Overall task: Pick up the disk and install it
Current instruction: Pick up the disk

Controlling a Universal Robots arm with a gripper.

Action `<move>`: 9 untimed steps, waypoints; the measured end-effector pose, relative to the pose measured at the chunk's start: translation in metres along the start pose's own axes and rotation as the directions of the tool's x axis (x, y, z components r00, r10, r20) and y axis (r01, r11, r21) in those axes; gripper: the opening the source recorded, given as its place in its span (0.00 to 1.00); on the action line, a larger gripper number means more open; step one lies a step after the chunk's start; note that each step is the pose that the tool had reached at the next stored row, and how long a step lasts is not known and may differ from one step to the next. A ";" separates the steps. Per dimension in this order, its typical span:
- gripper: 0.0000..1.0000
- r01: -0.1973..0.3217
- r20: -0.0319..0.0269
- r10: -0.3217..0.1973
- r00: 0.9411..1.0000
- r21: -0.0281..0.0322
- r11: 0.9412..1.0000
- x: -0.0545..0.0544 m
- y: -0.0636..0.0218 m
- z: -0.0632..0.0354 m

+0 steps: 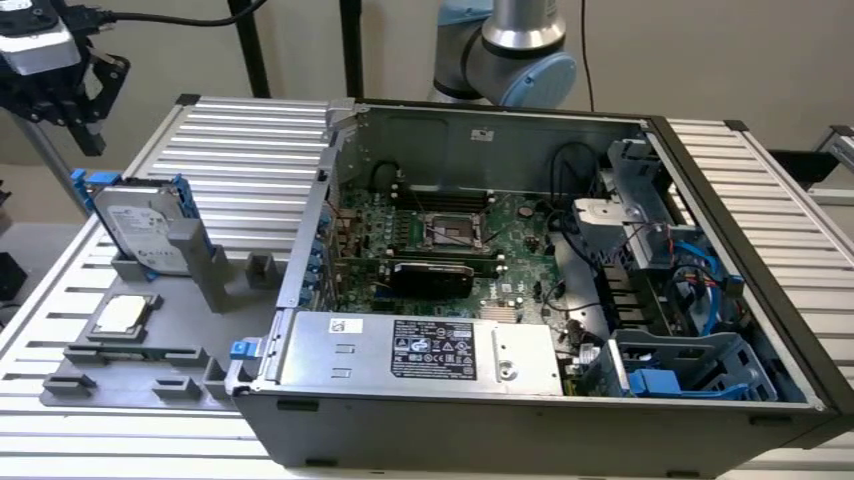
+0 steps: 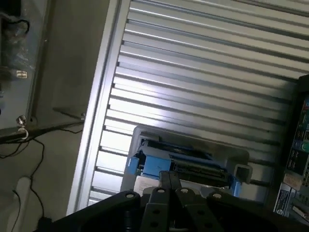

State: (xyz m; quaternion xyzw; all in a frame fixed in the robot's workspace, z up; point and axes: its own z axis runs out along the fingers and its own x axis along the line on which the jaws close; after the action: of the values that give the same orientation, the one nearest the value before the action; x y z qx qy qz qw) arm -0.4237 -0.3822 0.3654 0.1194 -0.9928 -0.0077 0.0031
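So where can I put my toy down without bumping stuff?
Bare ribbed aluminium table lies behind the upright silver-grey hard disk with blue rails, up to the open dark computer case. Another bare strip runs along the case's side at the exterior view's right. Crowded: inside the case and the grey holder tray.

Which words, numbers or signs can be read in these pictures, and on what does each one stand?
No text can be read for certain.
On the disk, the white label: print too small to read.
On the power supply box, the black label: blurred, unreadable.
On the same box, the small white sticker: unreadable.
On the computer case, the stickers in the wrist view: blurred, unreadable.
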 end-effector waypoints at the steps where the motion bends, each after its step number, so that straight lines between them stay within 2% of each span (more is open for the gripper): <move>1: 0.00 0.019 0.000 -0.019 1.000 0.000 1.000 0.000 0.0000 0.0002; 5: 0.00 0.092 -0.002 -0.092 0.996 0.000 0.996 0.000 0.0000 0.0010; 9: 0.00 0.165 -0.003 -0.164 0.986 0.000 0.986 0.000 -0.0001 0.0017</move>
State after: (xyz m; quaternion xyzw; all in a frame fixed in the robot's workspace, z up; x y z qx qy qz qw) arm -0.4237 -0.3822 0.3637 0.2010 -0.9796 -0.0074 0.0038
